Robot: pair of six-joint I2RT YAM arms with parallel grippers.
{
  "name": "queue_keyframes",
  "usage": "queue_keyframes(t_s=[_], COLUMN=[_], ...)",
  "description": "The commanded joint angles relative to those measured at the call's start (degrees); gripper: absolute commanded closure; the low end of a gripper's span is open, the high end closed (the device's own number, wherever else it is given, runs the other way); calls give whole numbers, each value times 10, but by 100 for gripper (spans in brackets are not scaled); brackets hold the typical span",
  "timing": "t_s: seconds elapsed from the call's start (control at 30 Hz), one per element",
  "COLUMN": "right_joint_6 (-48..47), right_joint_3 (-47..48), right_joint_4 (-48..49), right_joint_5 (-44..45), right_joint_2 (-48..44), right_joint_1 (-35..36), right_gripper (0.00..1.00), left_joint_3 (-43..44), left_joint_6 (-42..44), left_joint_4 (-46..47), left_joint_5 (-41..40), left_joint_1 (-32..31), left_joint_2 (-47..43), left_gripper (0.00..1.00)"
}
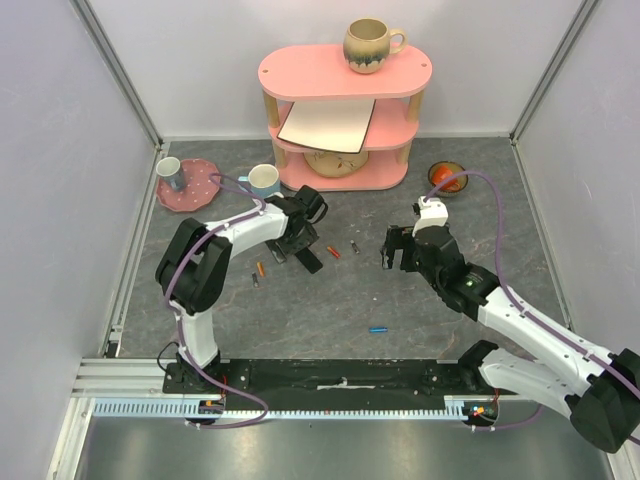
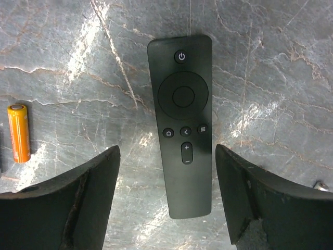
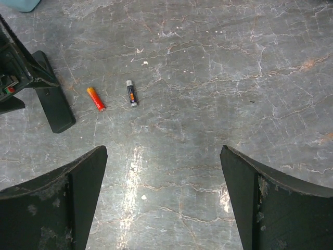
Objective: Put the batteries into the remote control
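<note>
The remote control is a slim black bar lying on the grey table with its buttons up. My left gripper hovers over its lower end, open, a finger on each side and both clear of it. From above, the left gripper covers most of the remote control. An orange battery lies to the left. My right gripper is open over bare table with nothing between its fingers. A red battery and a dark battery lie ahead of it. A blue battery lies nearer the arm bases.
A pink shelf stands at the back with a mug on top. A light blue mug and a pink plate holding a cup sit at the back left. A dark bowl with something orange in it sits at the back right.
</note>
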Motion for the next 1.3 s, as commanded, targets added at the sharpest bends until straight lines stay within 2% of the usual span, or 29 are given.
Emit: queue_keyframes(t_s=[0.0, 0.47, 0.53, 0.57, 0.63, 0.67, 0.7, 0.77, 0.83, 0.93, 1.03, 1.07, 1.1, 1.13, 1.17, 1.27], right_joint_6=[2, -3, -3, -4, -3, -3, -3, -3, -6, -15, -12, -7, -1, 11, 22, 55], right_joint_3=[-3, -2, -3, -3, -2, 0, 4, 10, 23, 37, 45, 44, 40, 35, 20, 12], right_joint_4=[8, 8, 8, 8, 8, 4, 3, -5, -7, -8, 1, 11, 20, 50, 70, 132], right_joint_5=[3, 2, 3, 2, 2, 2, 1, -3, -8, -41, -83, -94, -114, -134, -157, -266], right_joint_2=[-11, 3, 3, 3, 3, 3, 3, 0, -3, -9, -13, -15, -18, -25, -30, -29], right_joint_1=[-1, -1, 0, 0, 0, 0, 0, 0, 0, -1, 0, 0, 0, 0, -1, -2], right_gripper=[2, 2, 2, 2, 2, 2, 2, 2, 2, 2, 2, 2, 2, 2, 2, 2], left_joint_3=[29, 26, 18, 15, 4, 1, -4, -12, -32, -87, -168, -219, -248, -276, -331, -423], left_joint_6=[-30, -9, -5, -2, 6, 12, 19, 43, 70, 127, 176, 184, 196, 199, 200, 196], left_joint_4=[-10, 16, 24, 28, 41, 46, 52, 69, 85, 154, 247, 314, 348, 389, 468, 587], left_joint_5=[-26, -4, 0, 3, 10, 9, 10, 12, 18, 69, 149, 187, 199, 248, 266, 332], left_joint_1=[7, 30, 31, 33, 35, 35, 35, 34, 35, 35, 35, 35, 35, 35, 35, 35], left_joint_2=[16, 48, 48, 47, 38, 32, 24, -16, -75, -143, -242, -292, -324, -352, -407, -491], left_gripper=[22, 41, 49, 61, 74, 85, 89, 98, 98, 98, 98, 98, 98, 98, 98, 98])
